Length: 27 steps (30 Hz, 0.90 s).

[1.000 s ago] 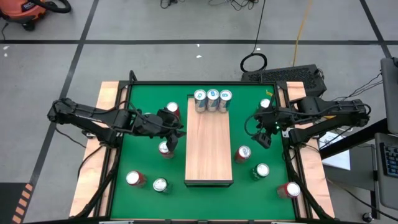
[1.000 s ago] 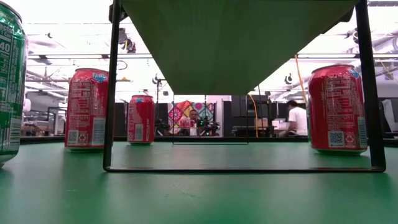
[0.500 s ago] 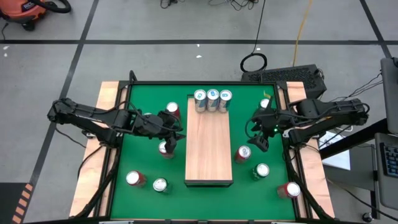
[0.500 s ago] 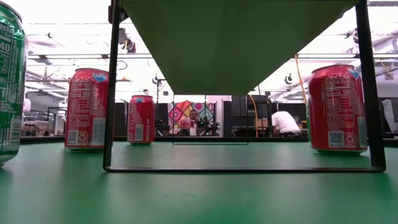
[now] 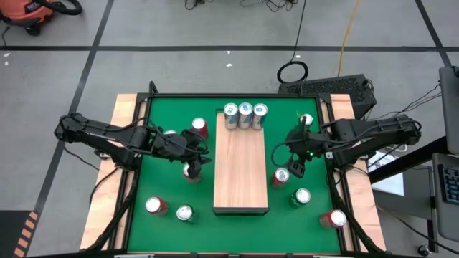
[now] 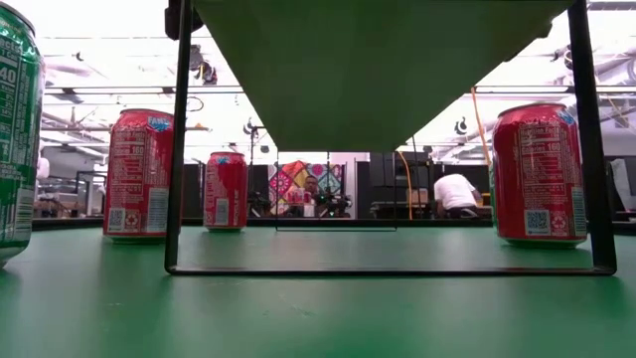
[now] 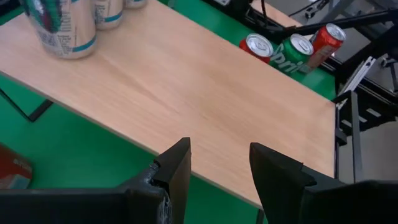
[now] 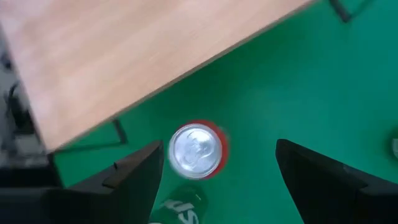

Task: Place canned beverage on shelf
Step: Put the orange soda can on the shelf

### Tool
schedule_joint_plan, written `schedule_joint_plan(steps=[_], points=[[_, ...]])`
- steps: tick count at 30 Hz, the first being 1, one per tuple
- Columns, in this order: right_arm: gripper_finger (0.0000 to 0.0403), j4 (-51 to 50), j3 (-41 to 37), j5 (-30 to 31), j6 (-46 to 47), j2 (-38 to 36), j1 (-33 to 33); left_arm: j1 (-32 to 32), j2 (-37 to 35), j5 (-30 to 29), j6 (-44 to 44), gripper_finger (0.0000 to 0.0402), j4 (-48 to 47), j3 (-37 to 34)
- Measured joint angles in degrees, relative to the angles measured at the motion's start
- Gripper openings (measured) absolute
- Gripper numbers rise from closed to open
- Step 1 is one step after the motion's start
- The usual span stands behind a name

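Observation:
The shelf (image 5: 240,168) is a pale wooden board on black wire legs (image 6: 179,149), standing mid-table. Three silver cans (image 5: 244,115) stand on its far end. My right gripper (image 5: 294,166) hangs open above a red can (image 8: 198,151) that stands upright on the green table just right of the shelf; its fingers are higher than the can and to either side of it. My left gripper (image 7: 217,168) is open and empty at the shelf's left edge, beside another red can (image 5: 191,170).
More cans stand on the table: red (image 5: 199,127) at far left, red (image 5: 153,206) and green (image 5: 185,213) at near left, green (image 5: 302,196) and red (image 5: 335,218) at near right. A silver-topped can (image 5: 306,120) stands at the far right. Wooden strips edge the table.
My right gripper has moved toward the shelf and the table's near edge, sinking slightly, and now hangs over the red can beside the shelf. Its fingers have stayed open. No can has moved.

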Motion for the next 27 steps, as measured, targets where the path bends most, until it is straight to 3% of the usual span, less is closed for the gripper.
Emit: schedule_joint_plan(steps=[10,20,27], points=[[0.0302,-2.4,0.0,0.3,-4.8,-0.9,-1.3,0.2,0.0,-0.2,1.3,0.0164,-1.2,0.0],[0.0302,-6.8,0.0,0.6,11.2,-0.9,-3.6,0.1,0.0,-0.2,-0.7,0.0164,-1.4,0.0],[0.0302,-4.7,0.0,0.6,1.7,-0.9,-3.9,0.1,0.0,-0.2,0.3,0.0164,-1.4,0.0]])
